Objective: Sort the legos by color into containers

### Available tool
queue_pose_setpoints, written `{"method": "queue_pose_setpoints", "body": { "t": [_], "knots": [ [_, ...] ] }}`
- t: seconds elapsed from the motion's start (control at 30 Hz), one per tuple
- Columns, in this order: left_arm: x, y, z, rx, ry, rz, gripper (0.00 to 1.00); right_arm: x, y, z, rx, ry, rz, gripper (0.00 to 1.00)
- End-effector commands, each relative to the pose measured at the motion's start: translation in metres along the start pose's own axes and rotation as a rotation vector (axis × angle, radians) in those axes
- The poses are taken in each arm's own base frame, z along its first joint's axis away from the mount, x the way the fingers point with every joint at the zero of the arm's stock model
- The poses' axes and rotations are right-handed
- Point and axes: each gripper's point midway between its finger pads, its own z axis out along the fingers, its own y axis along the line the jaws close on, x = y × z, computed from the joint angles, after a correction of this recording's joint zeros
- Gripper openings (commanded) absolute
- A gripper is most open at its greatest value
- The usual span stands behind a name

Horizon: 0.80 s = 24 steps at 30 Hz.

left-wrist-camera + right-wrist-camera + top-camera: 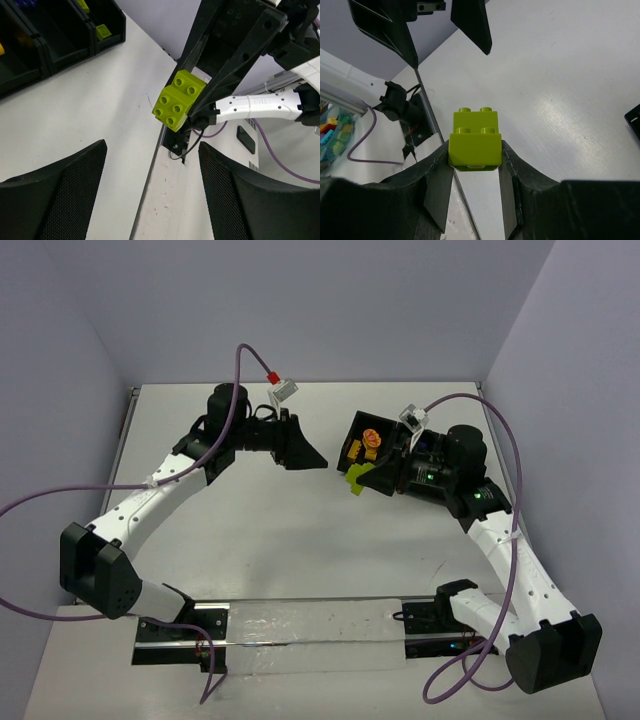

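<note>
Carrying a lime-green lego (474, 135) above the table (250, 540), beside the tray (362, 422) toward the far right corner.
The right gripper (475, 152) clamps it; the left gripper (152, 147) hangs spread and empty. Next, it likely needs handing over to the left gripper.

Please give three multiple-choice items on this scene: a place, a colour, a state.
1. Where is the black tray? A far right of the table B near left corner C between arm bases
2. Colour of the brick in the right hand? A blue B lime green C orange
3. The left hand is: A shut on a brick B shut, empty C open, empty
Key: 1A, it sits beside the right hand; 2B, it shows lime green; 3C, fingers apart, nothing between.
</note>
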Motion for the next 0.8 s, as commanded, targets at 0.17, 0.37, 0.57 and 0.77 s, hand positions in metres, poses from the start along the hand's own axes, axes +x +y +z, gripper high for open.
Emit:
{"method": "queue_pose_setpoints", "body": {
  "t": [0.17,0.37,0.57,0.77],
  "knots": [
    [0.0,-0.032,0.002,0.144,0.015,0.103,0.88,-0.02,0.03,-0.005,-0.131,-0.025,-0.079,0.0],
    [0.009,-0.045,0.018,0.22,0.063,0.096,0.87,-0.022,0.045,-0.007,-0.208,-0.024,-0.093,0.0],
    [0.014,-0.056,0.025,0.266,0.089,0.116,0.82,-0.021,0.054,-0.01,-0.264,-0.009,-0.096,0.0],
    [0.017,-0.065,0.032,0.292,0.11,0.131,0.71,-0.018,0.057,-0.008,-0.287,0.014,-0.092,0.0]
  ]
}}
